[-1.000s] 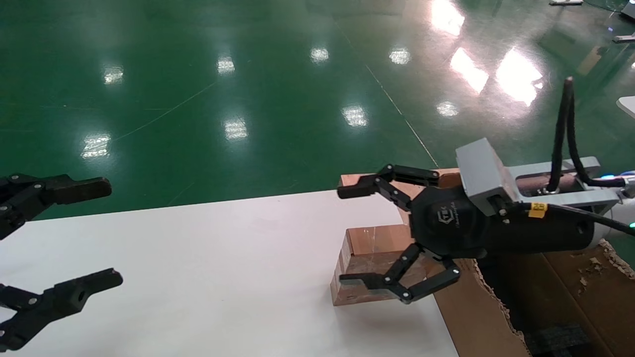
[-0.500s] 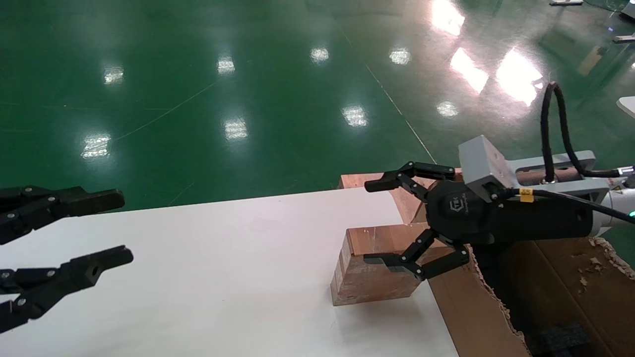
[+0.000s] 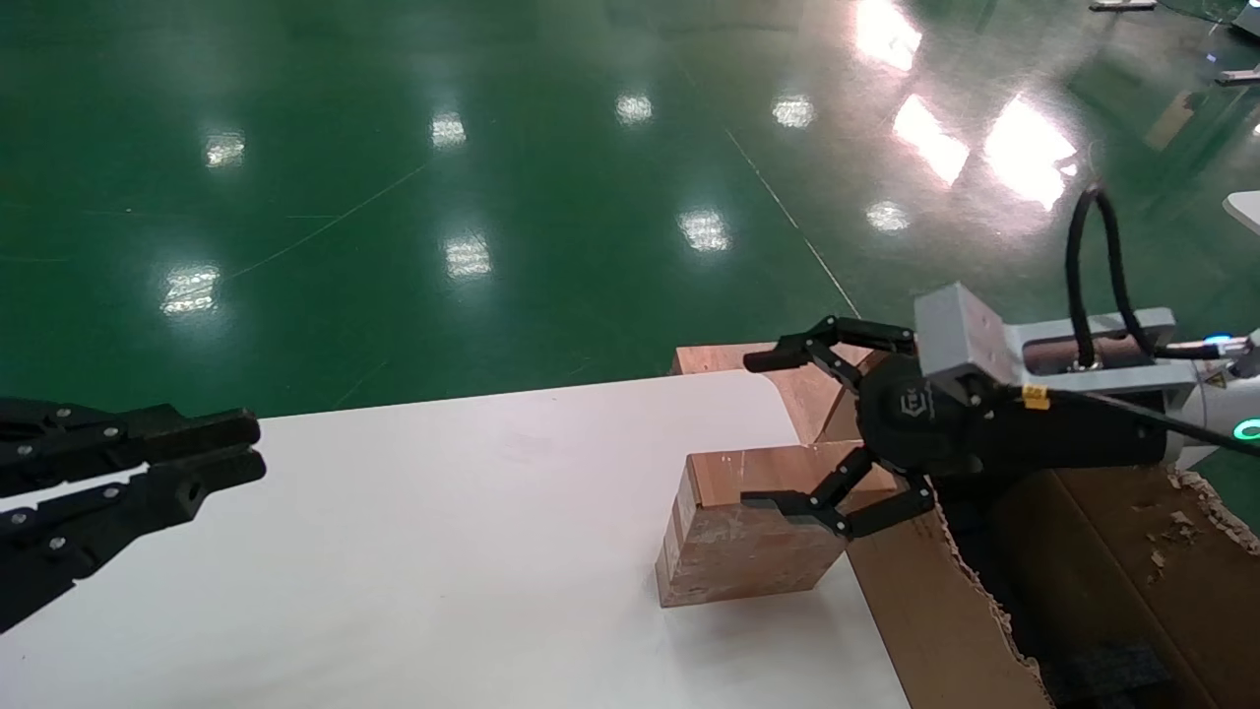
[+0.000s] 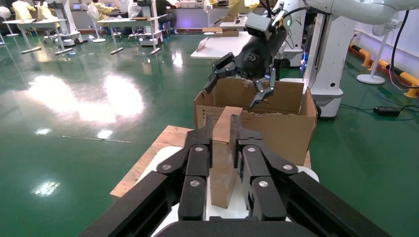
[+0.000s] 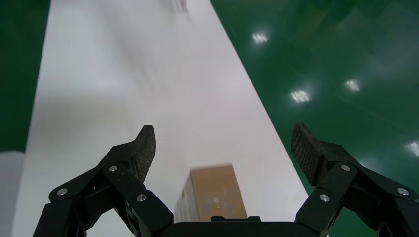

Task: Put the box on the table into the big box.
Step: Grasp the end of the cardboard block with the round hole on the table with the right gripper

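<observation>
The small reddish-brown taped box (image 3: 745, 544) (image 4: 223, 168) (image 5: 210, 195) stands on the white table (image 3: 443, 561) (image 5: 123, 98) close to its right edge. Beside it to the right is the big box (image 3: 935, 611) (image 4: 284, 126), a torn-edged brown carton. My right gripper (image 3: 760, 430) (image 5: 225, 143) (image 4: 236, 90) hovers open over the box's far right end, its lower finger above the box top, nothing between the fingers. My left gripper (image 3: 246, 451) (image 4: 225, 123) hangs shut and empty over the table's left side, far from the box.
A pale plywood board (image 4: 146, 160) lies under the table's far end. Black foam (image 3: 1102, 675) sits in the carton's bottom. Glossy green floor (image 3: 492, 197) surrounds the table. The robot's white body (image 4: 341, 54) stands behind the carton in the left wrist view.
The left gripper's fingers closed from wide open to shut. The right gripper drew back to the right, from astride the box towards the carton, its fingers staying open.
</observation>
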Robot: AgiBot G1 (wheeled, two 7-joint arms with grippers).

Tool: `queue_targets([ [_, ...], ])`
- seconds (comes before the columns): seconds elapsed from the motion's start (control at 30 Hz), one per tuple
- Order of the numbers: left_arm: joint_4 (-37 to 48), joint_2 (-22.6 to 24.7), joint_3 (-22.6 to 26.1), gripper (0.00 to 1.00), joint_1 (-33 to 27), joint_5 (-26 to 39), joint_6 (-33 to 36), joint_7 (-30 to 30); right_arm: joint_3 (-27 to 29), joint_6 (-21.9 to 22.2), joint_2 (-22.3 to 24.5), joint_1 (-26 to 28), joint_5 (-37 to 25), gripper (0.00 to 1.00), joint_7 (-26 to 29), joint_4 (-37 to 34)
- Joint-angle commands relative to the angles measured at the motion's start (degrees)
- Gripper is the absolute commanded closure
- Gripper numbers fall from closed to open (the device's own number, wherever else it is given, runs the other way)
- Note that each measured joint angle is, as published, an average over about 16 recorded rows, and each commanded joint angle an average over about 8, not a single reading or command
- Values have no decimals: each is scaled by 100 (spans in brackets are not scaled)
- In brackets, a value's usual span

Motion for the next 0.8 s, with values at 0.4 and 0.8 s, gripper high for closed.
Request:
queue_targets([
  [0.4, 0, 0, 0, 100, 0, 0, 0, 0, -774, -13, -277, 813, -948, 0, -1029, -961],
  [0.8, 0, 0, 0, 100, 0, 0, 0, 0, -1463, -53, -616, 1246, -1057, 0, -1252, -1678],
])
